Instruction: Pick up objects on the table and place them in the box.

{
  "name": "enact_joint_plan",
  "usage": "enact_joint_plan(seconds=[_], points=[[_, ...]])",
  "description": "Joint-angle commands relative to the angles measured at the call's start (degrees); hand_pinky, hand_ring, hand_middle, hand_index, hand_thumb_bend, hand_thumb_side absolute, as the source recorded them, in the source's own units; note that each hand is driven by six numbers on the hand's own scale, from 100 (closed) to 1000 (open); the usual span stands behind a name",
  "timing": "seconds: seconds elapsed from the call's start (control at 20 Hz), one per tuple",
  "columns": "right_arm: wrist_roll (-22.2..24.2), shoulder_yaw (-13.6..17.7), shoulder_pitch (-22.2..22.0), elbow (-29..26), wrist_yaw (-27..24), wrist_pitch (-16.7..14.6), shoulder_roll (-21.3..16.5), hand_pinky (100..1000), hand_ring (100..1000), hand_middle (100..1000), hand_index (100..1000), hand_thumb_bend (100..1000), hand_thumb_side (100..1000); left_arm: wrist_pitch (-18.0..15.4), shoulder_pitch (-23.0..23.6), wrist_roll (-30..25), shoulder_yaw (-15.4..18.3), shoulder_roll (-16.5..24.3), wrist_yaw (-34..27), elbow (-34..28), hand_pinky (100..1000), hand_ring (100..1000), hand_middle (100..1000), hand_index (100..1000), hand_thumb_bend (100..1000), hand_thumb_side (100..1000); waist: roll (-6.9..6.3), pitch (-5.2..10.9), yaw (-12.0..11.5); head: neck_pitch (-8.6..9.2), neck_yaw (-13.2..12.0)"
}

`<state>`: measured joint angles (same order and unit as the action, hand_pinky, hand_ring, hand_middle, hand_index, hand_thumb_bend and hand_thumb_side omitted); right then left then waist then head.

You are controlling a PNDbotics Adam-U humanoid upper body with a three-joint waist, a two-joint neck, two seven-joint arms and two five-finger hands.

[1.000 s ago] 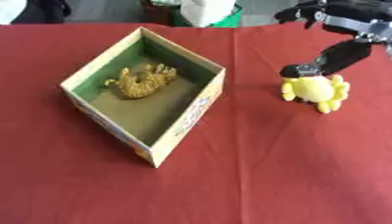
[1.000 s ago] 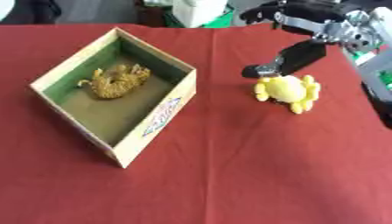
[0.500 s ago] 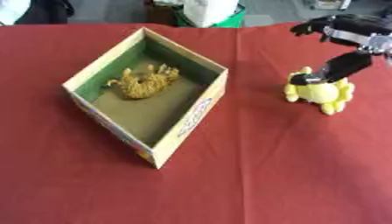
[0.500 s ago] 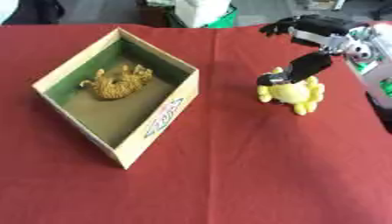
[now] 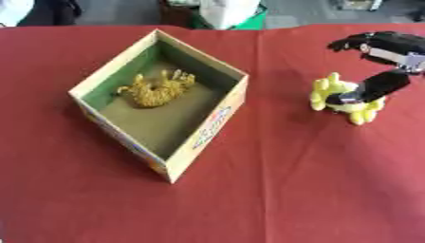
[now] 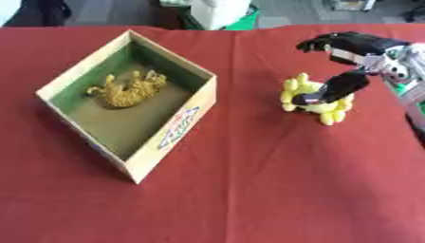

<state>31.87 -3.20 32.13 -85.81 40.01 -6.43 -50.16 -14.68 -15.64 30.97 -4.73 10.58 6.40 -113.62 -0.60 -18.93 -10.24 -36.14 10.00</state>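
One box (image 5: pixel 207 128) is sitting on the red table (image 5: pixel 291 190), holding one tan plush toy (image 5: pixel 156 88). Right of the box, one yellow plush toy (image 6: pixel 309 97) is lying on the cloth (thumb touching it), the right hand (image 6: pixel 353 52) arching over, fingers spread.

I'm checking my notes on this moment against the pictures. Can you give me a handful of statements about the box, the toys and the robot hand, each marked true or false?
1. The box holds a tan plush toy. True.
2. The yellow toy is inside the box. False: it lies on the red tablecloth, to the right of the box.
3. The right robot hand is at the yellow toy, its thumb on the toy. True.
4. The box lies tipped on its side. False: it stands upright, open at the top.
5. The left robot hand holds the box. False: no left robot hand is in view.
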Motion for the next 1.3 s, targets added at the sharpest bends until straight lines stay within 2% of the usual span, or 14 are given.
enact_joint_plan(seconds=[0.05,0.25,0.45,0.7,1.3], points=[[0.60,1.21,0.11,0.13,1.00,0.38,-2.28,757,930,896,1000,616,643,0.20,-0.21,0.09,0.45,0.42,0.23,-0.97,760,617,671,769,100,894,0.08,0.99,0.09,0.88,-0.35],[0.93,1.34,-0.01,0.31,1.39,0.34,-2.21,757,930,896,1000,616,643,0.22,-0.20,0.09,0.44,0.40,0.23,-0.97,760,617,671,769,100,894,0.09,0.99,0.10,0.90,-0.39],[0.82,1.79,-0.44,3.47,3.85,1.74,-2.01,758,936,907,1000,632,632,0.21,-0.24,0.07,0.37,0.30,0.23,-0.97,759,617,672,769,100,894,-0.02,0.68,-0.05,1.23,-0.42],[-0.17,1.91,-0.35,6.66,6.46,1.99,-1.29,757,936,907,1000,629,630,0.15,-0.35,0.06,0.33,0.22,0.22,-0.97,759,617,672,769,100,893,-0.18,0.35,-0.06,1.19,-0.28],[-2.36,1.42,-0.34,8.90,8.45,2.26,0.07,749,920,880,954,588,638,0.15,-0.56,-0.09,0.11,-0.04,0.19,-0.97,759,617,672,769,100,893,-0.16,-0.14,-0.29,1.25,0.33]])
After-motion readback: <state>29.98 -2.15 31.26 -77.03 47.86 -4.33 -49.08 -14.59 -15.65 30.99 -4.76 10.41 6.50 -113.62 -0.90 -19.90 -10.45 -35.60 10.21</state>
